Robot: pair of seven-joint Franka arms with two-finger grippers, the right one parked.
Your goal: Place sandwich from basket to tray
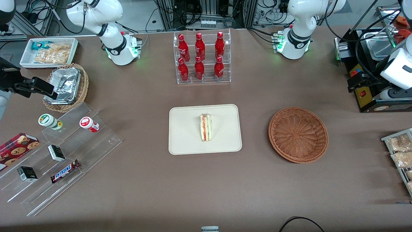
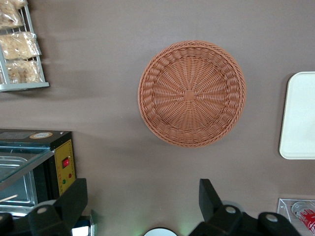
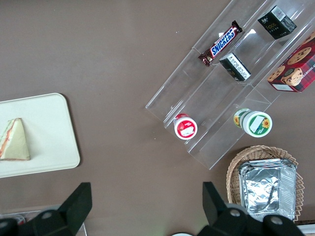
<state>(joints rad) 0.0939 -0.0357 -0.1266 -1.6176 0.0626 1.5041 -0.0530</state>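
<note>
On the tray (image 1: 186, 141): sandwich (image 1: 205, 127), lying near its middle
Basket (image 2: 192, 93): nothing in it, beside the tray
Gripper (image 2: 142, 204): fingers spread apart, holding nothing, high above the table by the oven, well apart from the sandwich

The front view looks steeply down over the whole table (image 1: 206, 193). The left wrist view looks straight down from high over the basket (image 2: 192, 93), its pincer (image 2: 142, 206) open; both views share the tray (image 1: 190, 141).
</note>
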